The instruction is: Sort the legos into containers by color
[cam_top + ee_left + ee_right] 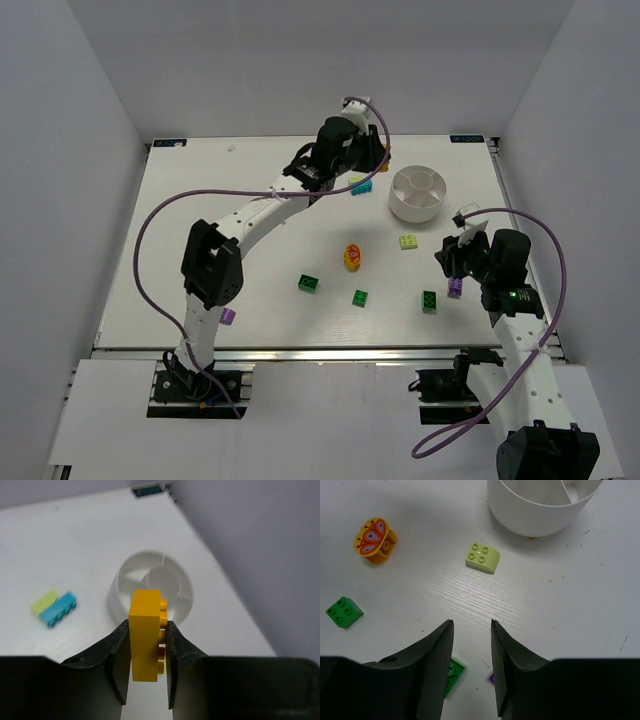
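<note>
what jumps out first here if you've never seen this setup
The left hand reaches far across the table, clamped on a yellow brick beside the divided white bowl. Next comes the orange butterfly-printed brick at mid-table, with green bricks scattered toward the near edge. The right hand hangs open and empty near a pale green brick.

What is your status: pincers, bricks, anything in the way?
Left pincer shut on yellow brick, facing white bowl. Right pincer open, empty. Green bricks loose. Nothing between brick and bowl.
</note>
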`<state>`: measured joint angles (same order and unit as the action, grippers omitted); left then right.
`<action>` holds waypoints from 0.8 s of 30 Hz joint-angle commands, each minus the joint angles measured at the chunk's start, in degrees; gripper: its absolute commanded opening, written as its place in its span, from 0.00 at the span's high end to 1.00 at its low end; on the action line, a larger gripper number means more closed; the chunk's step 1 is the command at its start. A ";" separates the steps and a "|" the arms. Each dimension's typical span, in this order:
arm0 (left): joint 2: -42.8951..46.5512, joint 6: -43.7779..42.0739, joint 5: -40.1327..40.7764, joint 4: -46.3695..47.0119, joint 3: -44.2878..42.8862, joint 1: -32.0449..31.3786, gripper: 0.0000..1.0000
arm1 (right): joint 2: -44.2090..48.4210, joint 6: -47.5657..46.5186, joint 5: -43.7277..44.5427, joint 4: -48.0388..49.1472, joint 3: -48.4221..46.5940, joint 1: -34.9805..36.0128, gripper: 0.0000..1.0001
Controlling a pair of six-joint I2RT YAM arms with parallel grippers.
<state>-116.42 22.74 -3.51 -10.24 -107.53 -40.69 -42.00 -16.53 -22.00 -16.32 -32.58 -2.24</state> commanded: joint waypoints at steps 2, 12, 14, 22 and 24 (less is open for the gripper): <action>-9.06 7.31 -1.94 8.29 -8.92 0.34 1.00 | -0.19 0.45 0.73 2.16 -2.05 -0.05 0.59; -17.78 13.38 -5.02 22.63 -12.97 0.34 1.00 | -0.72 0.63 1.08 2.08 -2.14 -0.13 0.60; -19.89 13.73 -5.54 23.42 -13.67 0.34 1.00 | -0.72 0.63 0.99 2.17 -2.14 -0.13 0.61; -23.41 14.43 -4.14 22.89 -14.47 0.34 0.91 | -0.37 0.63 0.91 1.99 -2.14 -0.04 0.61; -24.64 15.05 -3.79 22.98 -15.16 0.34 0.86 | -0.37 0.54 0.91 1.99 -2.14 -0.13 0.61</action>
<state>-140.62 36.62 -7.92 10.66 -119.85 -40.58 -42.63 -16.47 -21.12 -16.14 -32.58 -2.24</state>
